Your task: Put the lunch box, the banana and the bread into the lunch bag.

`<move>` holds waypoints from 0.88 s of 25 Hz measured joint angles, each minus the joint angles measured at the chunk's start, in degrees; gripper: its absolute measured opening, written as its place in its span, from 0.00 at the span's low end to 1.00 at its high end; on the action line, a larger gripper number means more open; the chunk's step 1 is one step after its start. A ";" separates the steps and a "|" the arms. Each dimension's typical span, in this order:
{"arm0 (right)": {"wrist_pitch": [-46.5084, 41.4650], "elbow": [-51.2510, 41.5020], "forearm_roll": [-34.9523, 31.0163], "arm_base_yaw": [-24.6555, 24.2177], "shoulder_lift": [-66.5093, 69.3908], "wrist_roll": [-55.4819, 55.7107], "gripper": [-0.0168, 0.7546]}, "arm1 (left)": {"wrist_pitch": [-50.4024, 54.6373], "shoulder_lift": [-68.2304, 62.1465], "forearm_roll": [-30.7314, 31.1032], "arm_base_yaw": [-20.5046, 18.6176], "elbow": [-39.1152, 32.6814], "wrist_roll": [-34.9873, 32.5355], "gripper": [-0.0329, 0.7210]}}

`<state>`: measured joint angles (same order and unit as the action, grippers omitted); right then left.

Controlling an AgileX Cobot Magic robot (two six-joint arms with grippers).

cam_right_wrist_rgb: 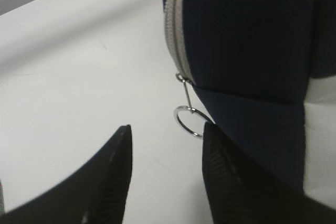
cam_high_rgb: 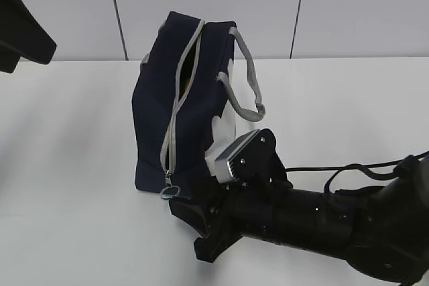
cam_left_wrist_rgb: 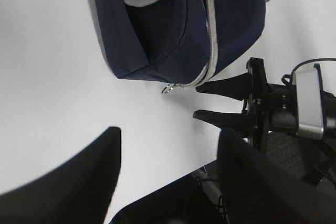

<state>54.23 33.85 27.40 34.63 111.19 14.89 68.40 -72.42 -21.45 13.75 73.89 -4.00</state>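
Note:
The navy lunch bag [cam_high_rgb: 184, 118] stands on the white table, also in the left wrist view [cam_left_wrist_rgb: 178, 24] and the right wrist view [cam_right_wrist_rgb: 247, 35]. Its grey zipper [cam_high_rgb: 175, 112] gapes near the top, where something yellowish shows inside; lower down its sides lie together. The metal ring pull [cam_right_wrist_rgb: 188, 120] hangs at the zipper's low end. My right gripper [cam_right_wrist_rgb: 167, 129] is open and low at the bag's front [cam_high_rgb: 184, 230]; the ring lies against its right fingertip [cam_right_wrist_rgb: 210, 129]. My left gripper [cam_left_wrist_rgb: 168, 140] is open, empty and well back from the bag. Lunch box, banana and bread are out of view.
The bag's grey strap handles [cam_high_rgb: 244, 72] hang over its white side panel [cam_high_rgb: 234, 132]. The right arm [cam_high_rgb: 322, 222] lies across the table's [cam_high_rgb: 67, 165] front right. A dark part of the left arm [cam_high_rgb: 20, 25] hangs at the upper left. A panelled wall stands behind.

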 joint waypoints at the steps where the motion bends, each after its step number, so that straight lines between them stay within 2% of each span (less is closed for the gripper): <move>1: -1.23 0.69 0.23 0.00 0.14 0.21 0.44 | 0.00 0.00 0.00 0.00 0.00 0.00 0.59; 7: -6.70 3.16 2.35 0.00 0.36 2.67 0.44 | 0.00 0.00 0.42 0.00 0.00 0.00 0.59; 17: -9.04 6.90 7.17 0.00 1.77 4.00 0.44 | 0.06 0.00 0.46 0.00 0.00 0.00 0.59; 22: -9.48 7.80 7.28 0.00 3.78 4.94 0.44 | 0.06 0.00 0.46 0.00 0.00 0.00 0.59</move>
<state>44.76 41.65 34.68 34.63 114.97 19.83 68.46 -72.42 -20.99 13.75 73.89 -4.00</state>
